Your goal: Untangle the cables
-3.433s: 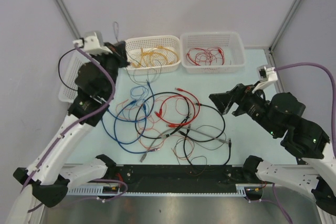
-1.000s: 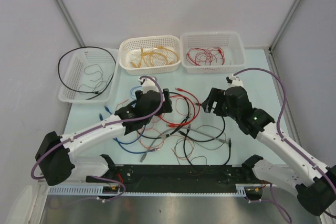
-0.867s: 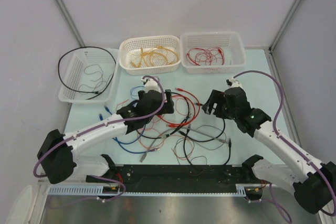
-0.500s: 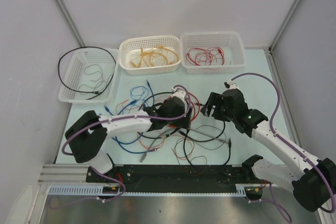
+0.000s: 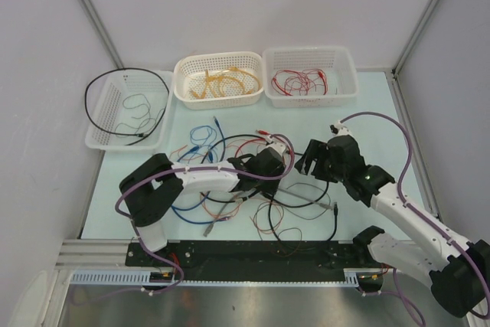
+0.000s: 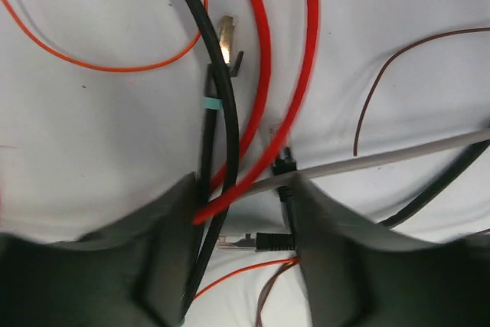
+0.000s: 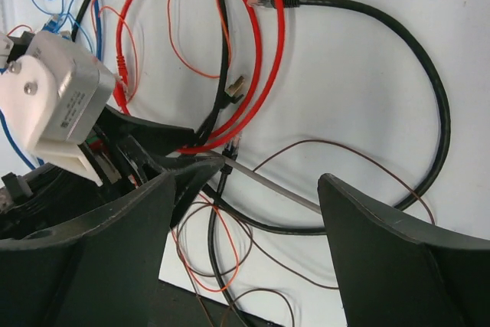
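From above, the cables (image 5: 277, 218) sprawl mid-table, with more in baskets (image 5: 218, 57) at 12 o'clock, and the left arm is stretched low into them. The left wrist view alone shows the left gripper (image 6: 245, 212) with jaws apart, a red cable (image 6: 260, 74) and a black cable (image 6: 222, 97) running between them. In the right wrist view the right gripper (image 7: 245, 189) has its jaws wide and empty at the tangle's 3 o'clock edge.

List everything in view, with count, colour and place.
baskets: three, white, row at the table's far side
black cable: at least one, left basket, looping over its rim
yellow-orange cables: several, middle basket
red cables: several, right basket
tangled cables: many; red, blue, black, orange, grey, brown; table centre
table: one, pale green
left gripper: open, straddling red and black cables
right gripper: open, over the tangle's right side
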Controlling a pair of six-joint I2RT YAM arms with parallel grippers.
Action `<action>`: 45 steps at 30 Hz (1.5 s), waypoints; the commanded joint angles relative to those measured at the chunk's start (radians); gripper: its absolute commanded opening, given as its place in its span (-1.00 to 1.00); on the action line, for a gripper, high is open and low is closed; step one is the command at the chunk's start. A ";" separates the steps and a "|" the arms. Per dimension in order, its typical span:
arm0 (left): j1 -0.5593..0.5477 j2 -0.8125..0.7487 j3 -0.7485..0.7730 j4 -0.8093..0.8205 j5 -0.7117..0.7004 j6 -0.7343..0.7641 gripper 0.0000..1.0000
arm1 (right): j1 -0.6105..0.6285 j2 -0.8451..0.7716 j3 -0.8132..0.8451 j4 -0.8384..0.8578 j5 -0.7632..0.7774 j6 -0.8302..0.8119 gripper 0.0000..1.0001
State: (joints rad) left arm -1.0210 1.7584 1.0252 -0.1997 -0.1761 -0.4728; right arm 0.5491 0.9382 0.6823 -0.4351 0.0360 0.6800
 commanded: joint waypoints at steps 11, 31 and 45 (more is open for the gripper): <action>-0.004 -0.200 -0.017 0.042 -0.016 0.063 -0.67 | -0.003 -0.101 -0.001 0.024 0.004 0.021 0.57; -0.004 -0.360 -0.149 0.208 0.135 0.111 -0.46 | 0.000 0.048 -0.001 0.237 -0.160 0.058 0.38; -0.021 -0.102 -0.114 0.132 0.096 0.109 -0.04 | 0.000 0.007 -0.018 0.142 -0.096 0.018 0.39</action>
State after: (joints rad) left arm -1.0348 1.6497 0.8791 -0.0689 -0.0555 -0.3653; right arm 0.5491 0.9668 0.6678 -0.2825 -0.0834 0.7174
